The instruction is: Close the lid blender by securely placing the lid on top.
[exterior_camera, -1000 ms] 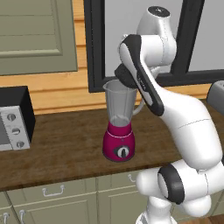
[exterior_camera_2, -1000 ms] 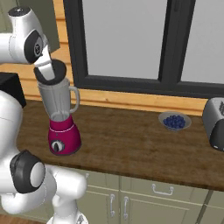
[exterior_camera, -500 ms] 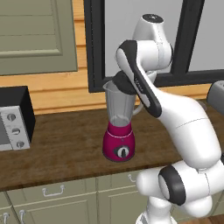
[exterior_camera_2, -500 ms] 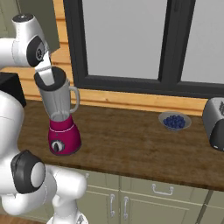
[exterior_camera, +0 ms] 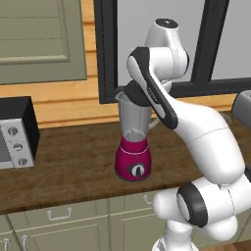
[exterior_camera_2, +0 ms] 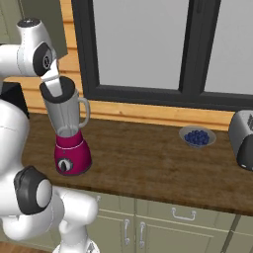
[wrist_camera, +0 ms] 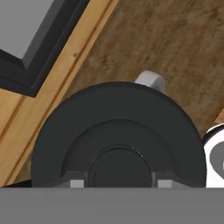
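Note:
The blender (exterior_camera: 134,147) stands on the wooden counter, magenta base with a dial below a clear grey jar (exterior_camera_2: 65,116). The dark round lid (wrist_camera: 118,127) sits at the jar's rim, seen as a dark cap (exterior_camera_2: 58,95) on top of the jar in the right base view. My gripper (wrist_camera: 120,183) is directly above it, its two fingertips (wrist_camera: 76,183) flanking the lid's central knob, shut on the lid. In the right base view the white hand (exterior_camera_2: 51,81) comes down onto the jar top from the upper left. The jar's handle (wrist_camera: 150,80) peeks out beyond the lid.
A black-and-grey box appliance with knobs (exterior_camera: 14,132) stands at the counter's left. A bowl of blueberries (exterior_camera_2: 196,137) and a toaster (exterior_camera_2: 243,141) are at the right. A dark-framed window (exterior_camera_2: 143,49) rises behind the blender.
The arm has lowered slightly, bringing the hand and the lid down onto the jar's rim. The blender has not moved.

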You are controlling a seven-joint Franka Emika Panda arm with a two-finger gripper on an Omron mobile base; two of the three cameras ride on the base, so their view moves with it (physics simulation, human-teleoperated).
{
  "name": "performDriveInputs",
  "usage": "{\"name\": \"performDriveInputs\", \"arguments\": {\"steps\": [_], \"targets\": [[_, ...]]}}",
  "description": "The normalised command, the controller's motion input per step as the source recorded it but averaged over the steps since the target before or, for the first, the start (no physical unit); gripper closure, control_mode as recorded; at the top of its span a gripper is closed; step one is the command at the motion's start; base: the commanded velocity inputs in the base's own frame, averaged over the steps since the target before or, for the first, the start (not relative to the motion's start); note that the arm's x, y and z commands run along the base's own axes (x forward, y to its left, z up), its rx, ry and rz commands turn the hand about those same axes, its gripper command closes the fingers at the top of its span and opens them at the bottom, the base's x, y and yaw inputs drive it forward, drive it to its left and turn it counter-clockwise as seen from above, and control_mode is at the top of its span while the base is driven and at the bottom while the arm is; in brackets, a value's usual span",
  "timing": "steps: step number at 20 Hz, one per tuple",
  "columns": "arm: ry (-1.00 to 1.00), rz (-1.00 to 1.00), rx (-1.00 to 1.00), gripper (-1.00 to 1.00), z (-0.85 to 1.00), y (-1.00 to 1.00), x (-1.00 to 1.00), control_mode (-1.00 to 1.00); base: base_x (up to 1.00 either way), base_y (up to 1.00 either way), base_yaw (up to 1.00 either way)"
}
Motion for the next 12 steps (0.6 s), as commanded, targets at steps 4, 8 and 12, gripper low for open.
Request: {"name": "performDriveInputs", "arguments": {"steps": [4,8,12], "targets": [[0.00,0.00,0.00,1.00,0.00,0.09,0.21,-1.00,0.00,0.00,0.00],[0.00,0.00,0.00,1.00,0.06,0.11,0.22,-1.00,0.00,0.00,0.00],[0.00,0.00,0.00,1.00,0.18,0.17,0.25,-1.00,0.00,0.00,0.00]]}}
